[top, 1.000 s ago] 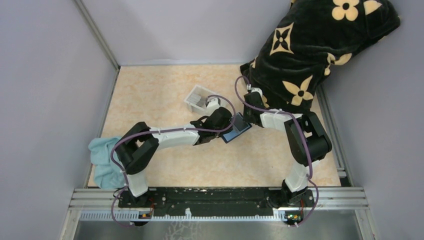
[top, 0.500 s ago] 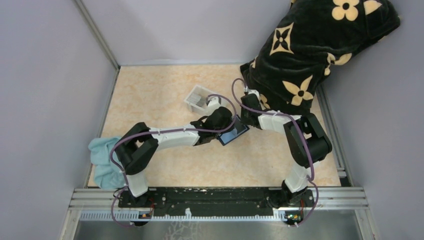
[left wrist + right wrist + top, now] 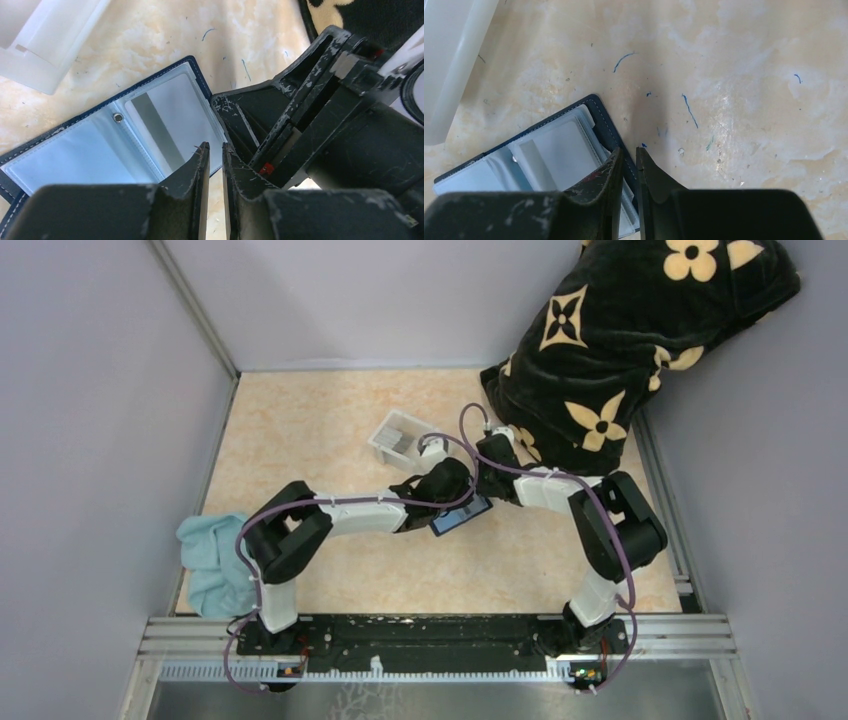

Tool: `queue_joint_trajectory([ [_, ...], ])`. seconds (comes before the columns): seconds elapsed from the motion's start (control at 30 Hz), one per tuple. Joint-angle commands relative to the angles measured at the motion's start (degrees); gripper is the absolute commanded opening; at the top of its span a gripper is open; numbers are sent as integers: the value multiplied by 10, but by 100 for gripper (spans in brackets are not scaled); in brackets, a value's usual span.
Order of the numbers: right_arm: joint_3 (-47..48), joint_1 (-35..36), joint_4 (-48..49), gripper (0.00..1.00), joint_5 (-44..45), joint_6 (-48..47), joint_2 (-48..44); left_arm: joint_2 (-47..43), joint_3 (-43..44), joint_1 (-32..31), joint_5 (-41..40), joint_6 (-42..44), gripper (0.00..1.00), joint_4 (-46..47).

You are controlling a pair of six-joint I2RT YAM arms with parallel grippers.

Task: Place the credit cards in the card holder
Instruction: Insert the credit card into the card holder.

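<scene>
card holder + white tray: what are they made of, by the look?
The card holder looks like navy leather or faux leather, matte, pale edge stitching; inside, glossy clear plastic sleeves. The white tray looks like translucent moulded plastic.

Seen from above, the small navy-blue folding wallet (image 3: pixel 462 518) shows only a strip along one end. The rest is hidden under the left arm (image 3: pixel 432 485) and the right arm (image 3: pixel 503 472), and the contents of the white rectangular plastic tray (image 3: pixel 382 432) are too small to tell. In the right wrist view, the right end effector (image 3: pixel 629 152) covers the wallet's near part, and whether its close-set fingertips pinch the wallet's edge cannot be told.
</scene>
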Motion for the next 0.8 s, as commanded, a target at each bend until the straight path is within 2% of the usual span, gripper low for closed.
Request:
queue_joint_trajectory([
  [0.0,-17,7,-44,19,11,10,-16,1,-24,-8,-2,-8,22,30],
  [0.23,-9,0,-66,35,63,4,-55,-15,-35,-9,-11,-10,22,28],
  [0.37,14,-5,-89,43,86,-14,-81,-53,-47,-9,-29,5,22,19],
  [0.47,41,-5,-96,52,90,-36,-100,-91,-55,-9,-64,24,25,-9],
  [0.6,95,-4,-96,61,69,-79,-104,-152,-80,-4,-138,52,31,-34],
  [0.77,217,1,-120,63,27,-132,-53,-207,-109,29,-171,53,39,-67],
])
